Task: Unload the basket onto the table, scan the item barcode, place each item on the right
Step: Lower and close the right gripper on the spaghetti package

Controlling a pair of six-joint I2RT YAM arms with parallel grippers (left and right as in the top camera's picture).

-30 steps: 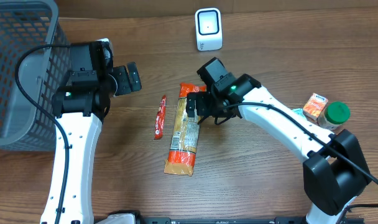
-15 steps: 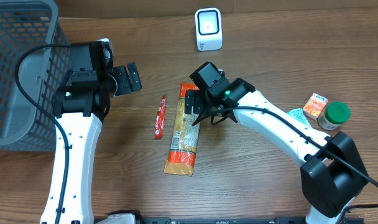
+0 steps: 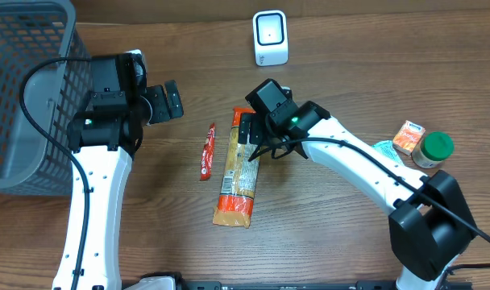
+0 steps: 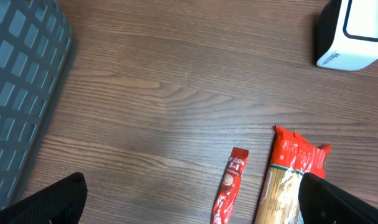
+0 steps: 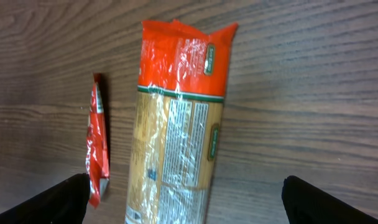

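A: 2 hands are hanging spread wide overhead: the left hand (image 3: 166, 102) over bare desk (image 3: 334, 80), the right hand (image 3: 249, 138) over the pasta packet's (image 3: 235, 189) red end.
B: Left wrist?
A: The packet is lying just beside a red sachet (image 4: 229, 183), scanner (image 4: 357, 31) well apart.
B: Right wrist?
A: Its fingers (image 5: 58, 199) are flanking the packet, not touching.

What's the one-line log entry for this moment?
right gripper: open over pasta bag | left gripper: open, empty | scanner: nothing presented

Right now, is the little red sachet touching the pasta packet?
Apart. The right wrist view shows a plain gap between the red sachet and the pasta packet along their visible length; the overhead view shows the same gap.
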